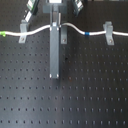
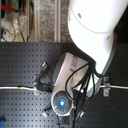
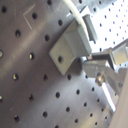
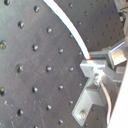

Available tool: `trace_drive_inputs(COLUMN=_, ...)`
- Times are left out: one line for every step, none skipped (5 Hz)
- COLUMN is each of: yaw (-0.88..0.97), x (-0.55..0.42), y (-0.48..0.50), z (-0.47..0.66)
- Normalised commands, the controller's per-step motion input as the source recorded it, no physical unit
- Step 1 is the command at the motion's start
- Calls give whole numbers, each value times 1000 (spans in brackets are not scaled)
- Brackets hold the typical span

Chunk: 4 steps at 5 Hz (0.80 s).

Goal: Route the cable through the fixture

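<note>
1. First exterior view: a black perforated board (image 1: 75, 95) is filling the frame. The white cable (image 1: 37, 31) is running across it from the first exterior view's left to right, green band (image 1: 4, 34) at the left end, blue band (image 1: 87, 34) beyond the middle. The gripper (image 1: 56, 22) is hanging over the straight middle fixture (image 1: 62, 34); the cable is arching up right at that fixture. A slanted clip (image 1: 23, 31) is standing on the green-band side of the fixture, another clip (image 1: 107, 32) past the blue band.
2. Second exterior view: the arm's white body (image 2: 95, 30) is covering part of the board. The cable (image 2: 15, 88) is showing only either side of it; the fixture is hidden.
3. First wrist view: the grey fixture (image 3: 70, 47) is sitting just beside one fingertip (image 3: 117, 55), the cable (image 3: 75, 15) curving over its upper edge.
4. Second wrist view: the cable (image 4: 65, 25) is meeting the fingers (image 4: 95, 62) just above the fixture (image 4: 90, 97). The jaws seem to be pinching it, though I cannot tell for certain.
5. Judgement: keep the cord taut and lined up with the slot, and lower it straight down.
6. Containers: none showing; of holders, only the clips, the two outer ones seemingly already carrying cable.
</note>
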Motion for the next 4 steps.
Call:
trace_drive_inputs(yaw=0, x=-56, y=73, z=750)
trace_drive_inputs(yaw=0, x=1, y=1, z=39)
trace_drive_inputs(yaw=-77, x=-174, y=8, z=739)
trace_drive_inputs(yaw=-143, x=-50, y=14, z=751)
